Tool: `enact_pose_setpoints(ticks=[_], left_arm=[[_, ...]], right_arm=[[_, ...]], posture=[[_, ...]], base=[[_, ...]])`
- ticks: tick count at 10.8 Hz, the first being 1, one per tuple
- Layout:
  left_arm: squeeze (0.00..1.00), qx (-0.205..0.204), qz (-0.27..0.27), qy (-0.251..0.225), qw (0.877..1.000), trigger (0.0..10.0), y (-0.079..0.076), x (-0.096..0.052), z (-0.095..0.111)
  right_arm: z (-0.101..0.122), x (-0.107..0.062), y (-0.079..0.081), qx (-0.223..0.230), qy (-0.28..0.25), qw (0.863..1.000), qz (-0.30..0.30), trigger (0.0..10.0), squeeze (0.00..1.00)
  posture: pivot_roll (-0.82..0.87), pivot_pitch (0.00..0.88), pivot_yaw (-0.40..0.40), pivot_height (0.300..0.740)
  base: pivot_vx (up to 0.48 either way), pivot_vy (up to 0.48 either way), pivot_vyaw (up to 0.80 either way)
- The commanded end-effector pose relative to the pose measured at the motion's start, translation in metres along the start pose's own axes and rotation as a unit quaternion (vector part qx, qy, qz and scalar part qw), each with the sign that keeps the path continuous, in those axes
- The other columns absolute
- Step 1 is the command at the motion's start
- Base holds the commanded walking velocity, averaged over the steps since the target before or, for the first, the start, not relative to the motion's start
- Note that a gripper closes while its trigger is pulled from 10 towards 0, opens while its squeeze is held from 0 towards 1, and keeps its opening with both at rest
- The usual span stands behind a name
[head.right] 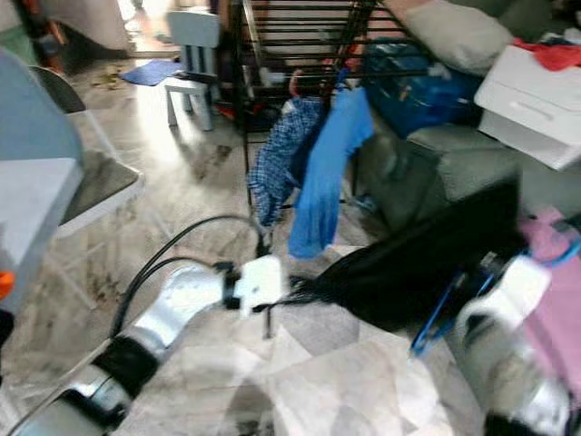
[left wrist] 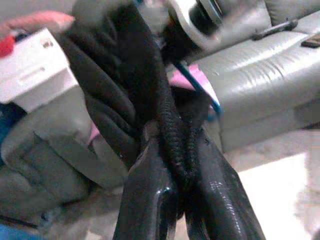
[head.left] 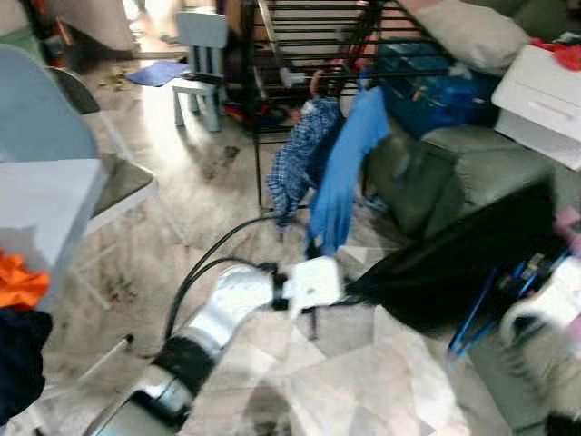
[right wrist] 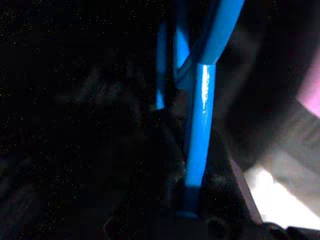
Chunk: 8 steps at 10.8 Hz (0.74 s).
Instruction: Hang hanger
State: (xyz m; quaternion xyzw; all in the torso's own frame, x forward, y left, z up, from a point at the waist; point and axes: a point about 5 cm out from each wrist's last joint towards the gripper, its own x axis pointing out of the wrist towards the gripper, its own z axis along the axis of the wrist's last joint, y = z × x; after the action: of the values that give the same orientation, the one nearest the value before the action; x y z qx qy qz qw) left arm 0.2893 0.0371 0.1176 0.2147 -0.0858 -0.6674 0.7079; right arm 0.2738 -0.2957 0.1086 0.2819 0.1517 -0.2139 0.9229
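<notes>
A black garment (head.left: 454, 263) stretches across the middle, low over the floor in front of the sofa. My left gripper (head.left: 352, 292) is shut on its bunched edge; in the left wrist view both fingers (left wrist: 150, 200) pinch a thick fold of the black fabric (left wrist: 125, 90). A blue hanger (head.left: 477, 313) runs into the garment at its right end. In the right wrist view my right gripper (right wrist: 192, 200) is shut on the hanger's blue bar (right wrist: 200, 135). The dark drying rack (head.left: 300, 36) stands at the back.
A blue cloth (head.left: 349, 154) and a plaid shirt (head.left: 295, 159) hang from the rack. A grey-green sofa (head.left: 436, 173) with a white box (head.left: 545, 91) is on the right. A small blue chair (head.left: 201, 64) stands behind, and a white table (head.left: 45, 200) with orange cloth (head.left: 18, 282) at left.
</notes>
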Motion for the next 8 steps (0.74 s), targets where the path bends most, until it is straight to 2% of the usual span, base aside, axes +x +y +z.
enact_pose_setpoints(ticks=[1, 2, 3, 4, 5, 6, 7, 8], left_arm=[[0.00, -0.016, -0.029, 0.030, 0.999, 10.0, -0.010, -0.012, -0.011], [0.00, -0.010, -0.048, 0.039, 0.998, 10.0, -0.021, -0.012, -0.014], [0.00, -0.014, -0.053, 0.037, 0.998, 10.0, -0.027, -0.005, -0.014], [0.00, 0.000, -0.045, 0.040, 0.998, 10.0, -0.026, 0.004, -0.014], [0.00, 0.009, -0.037, 0.040, 0.998, 10.0, -0.025, 0.017, -0.013], [0.00, 0.020, -0.043, 0.044, 0.998, 10.0, -0.028, 0.024, -0.013], [0.36, 0.001, -0.051, 0.048, 0.998, 10.0, -0.032, 0.029, -0.015], [0.36, 0.001, -0.051, 0.048, 0.998, 10.0, -0.032, 0.029, -0.015]], right_arm=[[0.036, -0.001, -0.006, 0.014, -0.073, 0.997, -0.018, 10.0, 0.00], [0.046, 0.000, 0.003, 0.015, -0.085, 0.996, 0.000, 10.0, 0.00], [0.049, 0.000, 0.023, 0.012, -0.091, 0.995, 0.048, 10.0, 0.00], [0.046, -0.003, 0.043, 0.002, -0.089, 0.991, 0.102, 10.0, 0.00], [0.035, -0.009, 0.063, -0.052, -0.098, 0.981, 0.161, 10.0, 0.00], [0.029, -0.012, 0.068, -0.069, -0.103, 0.976, 0.178, 10.0, 0.00], [0.023, -0.017, 0.070, -0.102, -0.110, 0.969, 0.195, 10.0, 0.00], [0.023, -0.017, 0.070, -0.102, -0.110, 0.969, 0.195, 10.0, 0.00]], posture=[[0.02, 0.000, -0.075, 0.740], [0.02, 0.000, -0.077, 0.740], [0.02, 0.000, -0.081, 0.740], [0.02, 0.000, -0.083, 0.740], [0.02, 0.000, -0.084, 0.740], [0.01, 0.000, -0.082, 0.740], [0.00, 0.000, -0.076, 0.740], [0.00, 0.000, -0.076, 0.740]], base=[[0.000, 0.000, 0.00], [0.000, 0.000, 0.00], [0.000, 0.000, 0.00], [0.000, 0.000, 0.00], [0.000, 0.000, 0.00], [0.000, 0.000, 0.00], [0.000, 0.000, 0.00], [0.000, 0.000, 0.00]])
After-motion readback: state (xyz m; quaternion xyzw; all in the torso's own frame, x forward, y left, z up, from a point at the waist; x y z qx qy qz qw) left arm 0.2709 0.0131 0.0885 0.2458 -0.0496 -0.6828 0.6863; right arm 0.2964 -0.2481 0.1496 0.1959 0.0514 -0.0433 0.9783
